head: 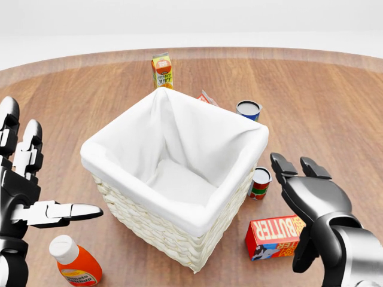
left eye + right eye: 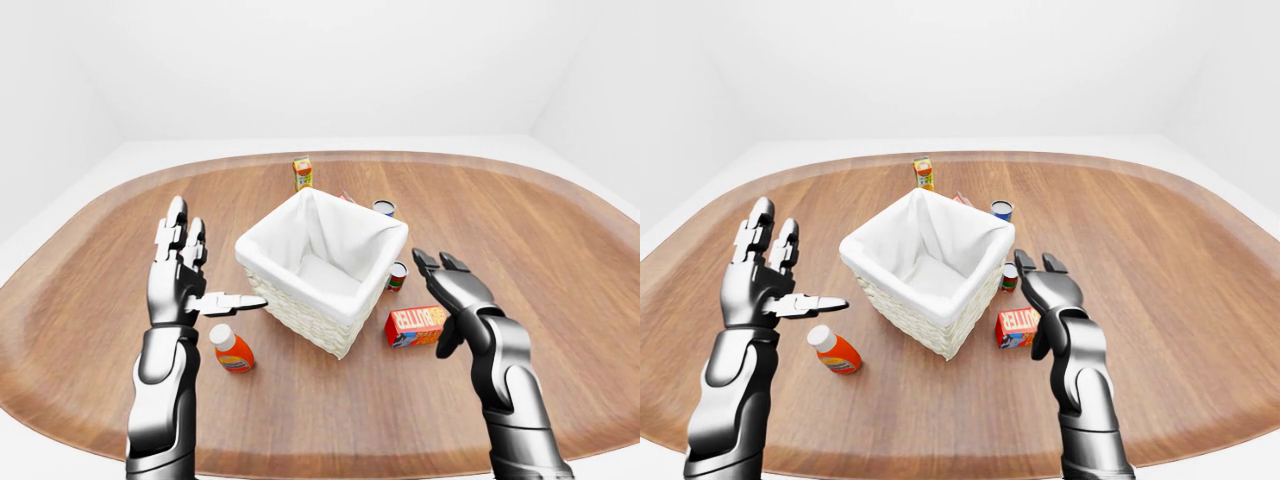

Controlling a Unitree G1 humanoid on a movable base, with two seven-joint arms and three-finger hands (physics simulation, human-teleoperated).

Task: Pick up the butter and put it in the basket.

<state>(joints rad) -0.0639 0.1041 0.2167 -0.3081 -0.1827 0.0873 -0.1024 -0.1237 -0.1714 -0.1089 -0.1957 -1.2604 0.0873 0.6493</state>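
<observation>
Three head-mounted views over basket [image 1: 173, 173]

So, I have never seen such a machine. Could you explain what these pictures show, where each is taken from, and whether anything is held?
All three pictures are simulator renders from cameras on a humanoid robot's head, looking over its arms. The left robot hand and right robot hand are both open and hold nothing. On the wooden table stands a white-lined basket. Beside it lie a butter box, an orange bottle, two cans and a juice carton. The right robot hand hovers next to the butter box.
</observation>
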